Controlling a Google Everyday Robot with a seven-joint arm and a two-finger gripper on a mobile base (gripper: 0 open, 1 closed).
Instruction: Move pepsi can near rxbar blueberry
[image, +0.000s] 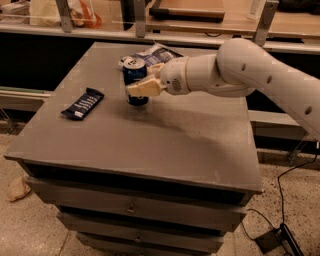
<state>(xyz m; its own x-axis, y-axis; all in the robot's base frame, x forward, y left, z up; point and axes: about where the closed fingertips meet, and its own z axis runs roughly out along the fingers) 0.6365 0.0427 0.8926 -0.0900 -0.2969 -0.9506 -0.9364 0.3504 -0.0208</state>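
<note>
So, at the left of the worktop (175, 140) we see the rxbar blueberry (83, 104) lying flat. To its right, near but apart from it, the pepsi can (134, 75) stands upright in front of a crinkled blue bag (157, 54). The gripper (142, 80), reaching in from the right, has its fingers (145, 89) clamped on the can. We judge the carry mostly done: at most a short shift leftward remains, then the release, though we cannot tell whether the can touches the worktop.

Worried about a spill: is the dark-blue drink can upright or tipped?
Upright: the dark-blue cylindrical drink can stands vertical, top facing up, gripped by the end effector over the grey tabletop.
</note>
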